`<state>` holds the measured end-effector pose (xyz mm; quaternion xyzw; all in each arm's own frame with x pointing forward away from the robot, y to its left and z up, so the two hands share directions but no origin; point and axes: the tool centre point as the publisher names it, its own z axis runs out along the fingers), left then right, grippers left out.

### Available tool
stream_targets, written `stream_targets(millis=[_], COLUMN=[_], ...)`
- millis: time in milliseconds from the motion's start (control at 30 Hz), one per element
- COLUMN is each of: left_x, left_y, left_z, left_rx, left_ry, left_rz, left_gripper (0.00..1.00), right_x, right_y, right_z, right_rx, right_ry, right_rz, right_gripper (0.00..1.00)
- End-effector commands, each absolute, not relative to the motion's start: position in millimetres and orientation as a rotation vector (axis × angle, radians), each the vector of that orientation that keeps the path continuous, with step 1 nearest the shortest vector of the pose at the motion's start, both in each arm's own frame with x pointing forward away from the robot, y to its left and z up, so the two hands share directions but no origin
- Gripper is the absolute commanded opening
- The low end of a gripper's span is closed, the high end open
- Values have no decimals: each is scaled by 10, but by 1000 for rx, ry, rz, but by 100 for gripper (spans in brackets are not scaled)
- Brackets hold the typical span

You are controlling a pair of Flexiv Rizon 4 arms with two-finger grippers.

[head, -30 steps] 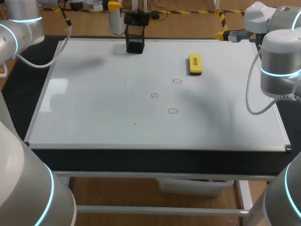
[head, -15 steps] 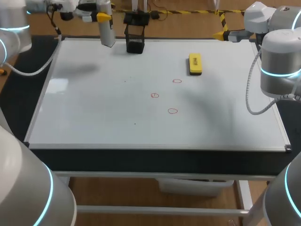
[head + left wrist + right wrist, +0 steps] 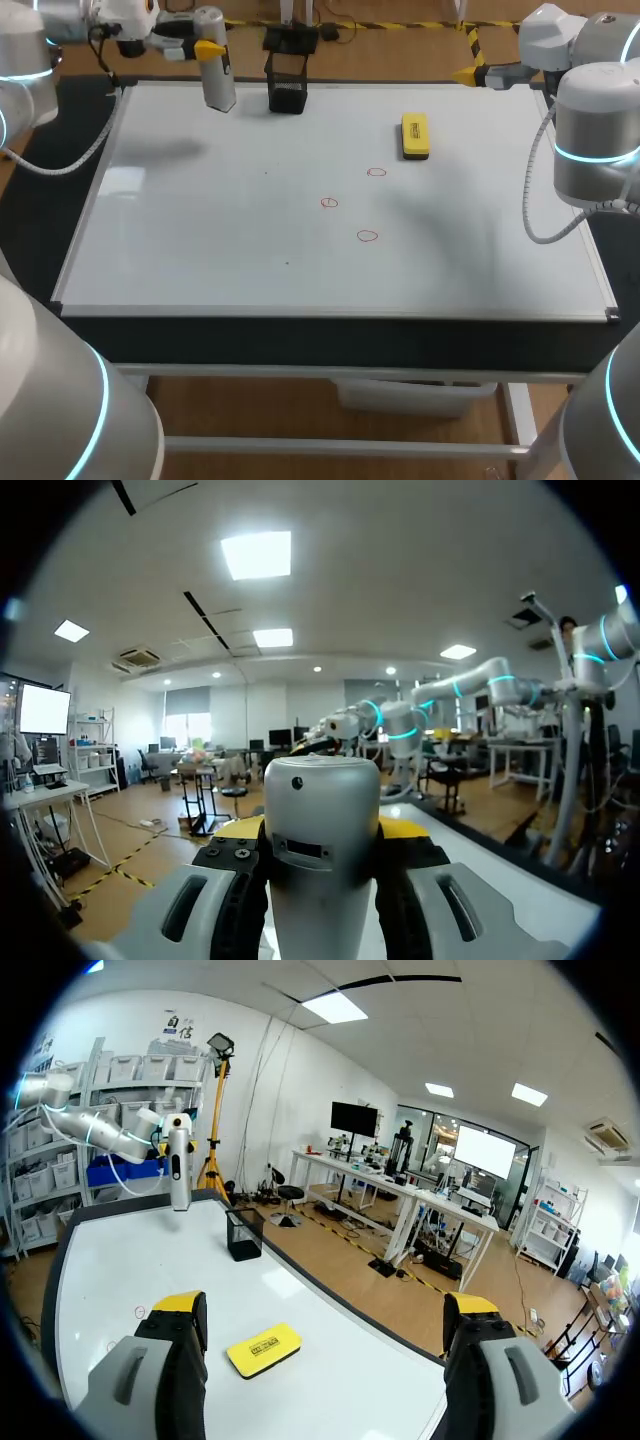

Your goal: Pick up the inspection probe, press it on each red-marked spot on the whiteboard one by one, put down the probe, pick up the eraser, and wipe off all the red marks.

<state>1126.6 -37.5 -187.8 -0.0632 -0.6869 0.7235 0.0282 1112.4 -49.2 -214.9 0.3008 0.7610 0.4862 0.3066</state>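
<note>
The inspection probe point(image 3: 215, 68), a silver cylinder, hangs upright over the whiteboard's point(image 3: 200, 230) back left corner. My left gripper point(image 3: 203, 48) is shut on it, and in the left wrist view the probe point(image 3: 322, 860) fills the gap between the fingers point(image 3: 235, 880). Three small red circles point(image 3: 376, 172), point(image 3: 329, 203), point(image 3: 367, 236) sit right of the board's middle. The yellow eraser point(image 3: 415, 135) lies at the back right. My right gripper point(image 3: 325, 1305) is open and empty, raised over the board's back right with the eraser point(image 3: 263, 1348) below it.
A black open holder point(image 3: 287, 86) stands at the board's back edge, just right of the probe, and shows ahead of the right gripper as the holder point(image 3: 242, 1235). My right arm point(image 3: 590, 110) rises beside the board's right edge.
My left arm has carried the probe leftward away from the black holder and a little lower. The right arm has stayed still.
</note>
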Motion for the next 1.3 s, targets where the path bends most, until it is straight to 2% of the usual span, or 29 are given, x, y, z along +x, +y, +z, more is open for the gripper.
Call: stream_targets(millis=[33, 700, 1300], left_x=[11325, 11231, 11057], left_y=[-353, -187, -22], left_z=[-1883, -1983, -2092], left_rx=[-357, -251, 177], left_ry=[-2034, -2110, -2256], left_rz=[2143, 2260, 2454], left_gripper=[0, 0, 0], right_x=[11128, 11128, 11128], right_y=[-494, -494, -494], right_z=[-2154, -2154, -2154], right_rx=[795, 795, 795], right_ry=[2013, 2013, 2013], right_rz=[1288, 1288, 1288], right_gripper=[100, 100, 100])
